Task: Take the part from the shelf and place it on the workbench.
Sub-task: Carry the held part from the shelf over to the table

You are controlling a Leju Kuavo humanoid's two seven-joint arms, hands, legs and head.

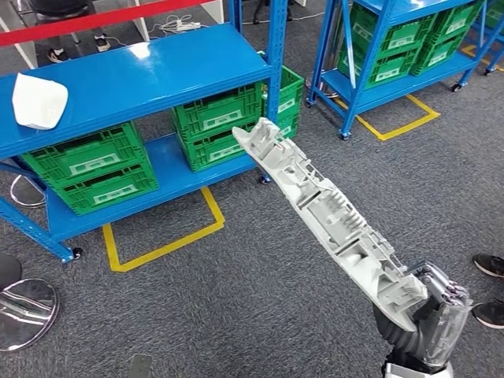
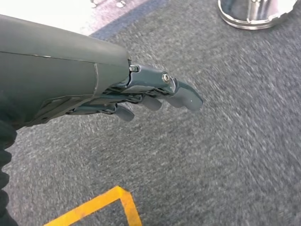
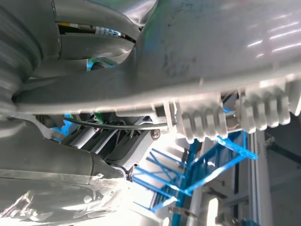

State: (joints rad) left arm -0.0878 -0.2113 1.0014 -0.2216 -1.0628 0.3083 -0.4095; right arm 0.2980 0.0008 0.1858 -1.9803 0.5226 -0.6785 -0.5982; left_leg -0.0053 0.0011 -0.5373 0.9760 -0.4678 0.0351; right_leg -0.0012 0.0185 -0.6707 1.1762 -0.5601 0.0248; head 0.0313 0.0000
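Above the grey carpet, the right hand [image 1: 437,311] gripped one end of the long, ribbed, pale grey plastic part [image 1: 324,209], which slanted out toward the blue metal shelf [image 1: 136,79]. Meanwhile the left hand [image 2: 149,94] hung over the floor, fingers nearly straight, holding nothing.

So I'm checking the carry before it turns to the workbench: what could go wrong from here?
The right hand holds the long grey ribbed part by one end only, so the rest sticks far out and could lever loose from the fingers. Its far tip reaches toward the blue shelf post and green crates; a turn might clip them. A person's shoes are close beside the hand.
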